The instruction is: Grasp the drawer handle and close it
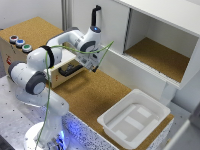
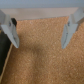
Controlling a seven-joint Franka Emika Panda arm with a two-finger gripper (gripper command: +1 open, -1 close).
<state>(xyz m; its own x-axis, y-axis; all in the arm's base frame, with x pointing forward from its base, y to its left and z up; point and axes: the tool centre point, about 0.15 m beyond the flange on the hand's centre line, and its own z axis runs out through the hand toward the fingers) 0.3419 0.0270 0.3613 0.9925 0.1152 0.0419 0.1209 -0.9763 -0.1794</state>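
Jaws stand apart with nothing between them: in the wrist view the two pale fingers [image 2: 10, 31] come in from the upper corners, and only speckled cork shows in the gap. The gripper [image 1: 91, 64] sits left of centre in the exterior view, at the end of the white arm [image 1: 40, 67] that folds across the left half of the frame.

Just beside the gripper, toward the exterior view's left, is the drawer [image 1: 64, 72], a pale wooden front partly hidden by the arm. On it the drawer handle [image 1: 70, 71] shows as a short dark bar, close to the fingers; whether they touch it cannot be told. A dark shape at the left edge of the wrist view may be part of it, too blurred to say.

The cork counter [image 1: 95, 97] runs diagonally through the frame. A white tray [image 1: 134, 120] rests on it at the lower right. A large white cabinet [image 1: 165, 45] with an open compartment fills the upper right. Three coloured buttons [image 1: 20, 43] sit on a box at the upper left.
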